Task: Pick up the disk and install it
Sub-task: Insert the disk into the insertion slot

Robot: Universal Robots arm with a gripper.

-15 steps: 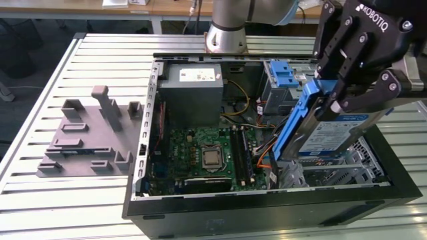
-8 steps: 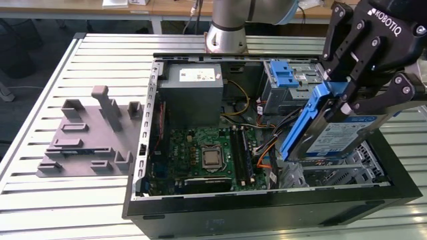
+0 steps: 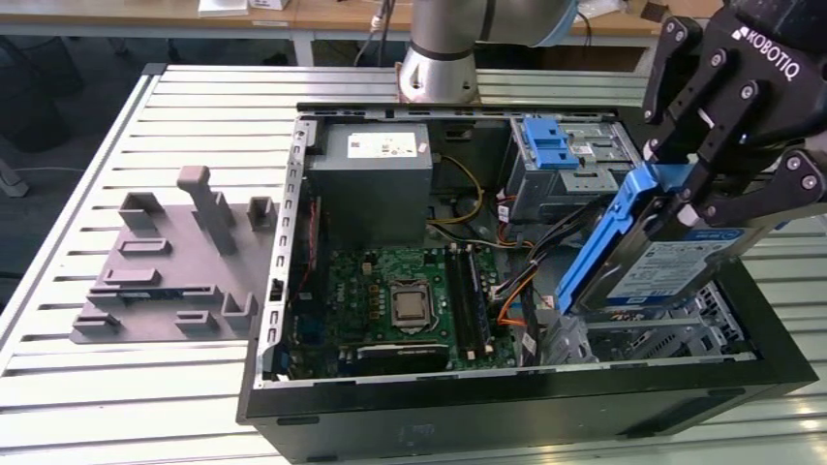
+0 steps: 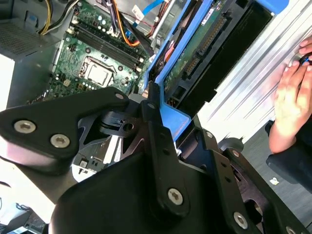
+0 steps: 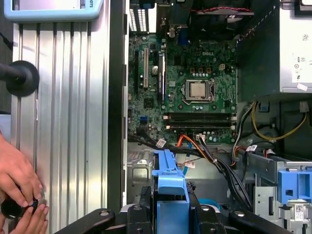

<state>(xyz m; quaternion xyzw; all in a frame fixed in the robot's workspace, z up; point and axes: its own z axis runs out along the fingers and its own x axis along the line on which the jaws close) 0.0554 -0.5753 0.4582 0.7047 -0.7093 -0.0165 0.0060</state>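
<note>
Gripper (image 5: 170,217) closest to the lens in both wrist views: black linkage, fingers pinched tight on the disk (image 5: 168,183) across its blue rails.

Exterior view: disk hangs tilted, label showing, resting on nothing. It sits over the open computer case (image 3: 517,417), at the case's front corner on the exterior view's right. Lower end dips below the case rim, just above the bare metal drive bay (image 3: 653,339). Upper end stands clear above the rim. Whether it touches the bay I cannot tell (the blue rail hides that line).

Progress, my reading: pick-up done — disk is off the bench and carried by the arm. Install not done — disk is not level and not seated in the bay. No cable that I can see reaches its connector edge. About midway.

Inside the case: motherboard (image 3: 401,300) on the case floor, grey power supply (image 3: 375,174) at a far corner, blue-latched cage (image 3: 563,145) along the far wall.

Surface: slatted aluminium bench (image 3: 77,387) with the case near its middle. Grey plastic fixture (image 3: 168,276) lies toward the bench edge on the exterior view's left, right beside the case. A person's hand (image 5: 19,180) rests at the bench edge beside the case, fingers on a small black object (image 5: 12,208).

Room: wooden desks (image 3: 323,15) beyond the far edge, dark floor (image 3: 52,107) below them.
</note>
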